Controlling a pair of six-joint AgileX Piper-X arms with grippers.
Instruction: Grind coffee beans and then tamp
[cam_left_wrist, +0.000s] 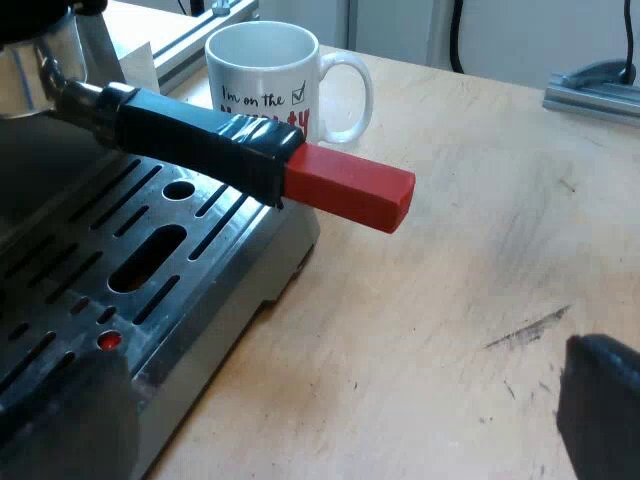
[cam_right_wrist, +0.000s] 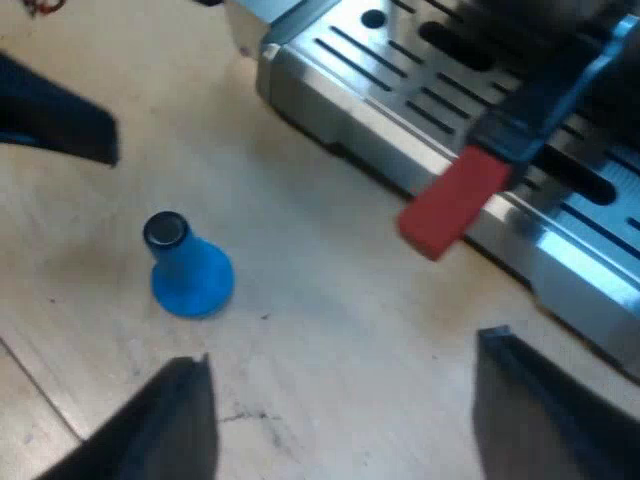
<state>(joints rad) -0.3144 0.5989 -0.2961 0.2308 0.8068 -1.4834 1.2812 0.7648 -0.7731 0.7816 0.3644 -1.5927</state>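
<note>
Near the blue tamper (cam_right_wrist: 188, 275), the right gripper (cam_right_wrist: 345, 350) is held spread wide, empty; the mug (cam_left_wrist: 250, 100) is seen beyond the left gripper (cam_left_wrist: 340, 400), likewise spread.

- The left gripper (cam_left_wrist: 340, 365) has two black fingers (cam_left_wrist: 600, 410), matt and blocky; the clearer one has a rounded corner at its tip and a flat inner face.
- The right gripper (cam_right_wrist: 345, 350) is the same black, its fingers (cam_right_wrist: 545, 410) broad, narrowing to blunt, squared tips.
</note>
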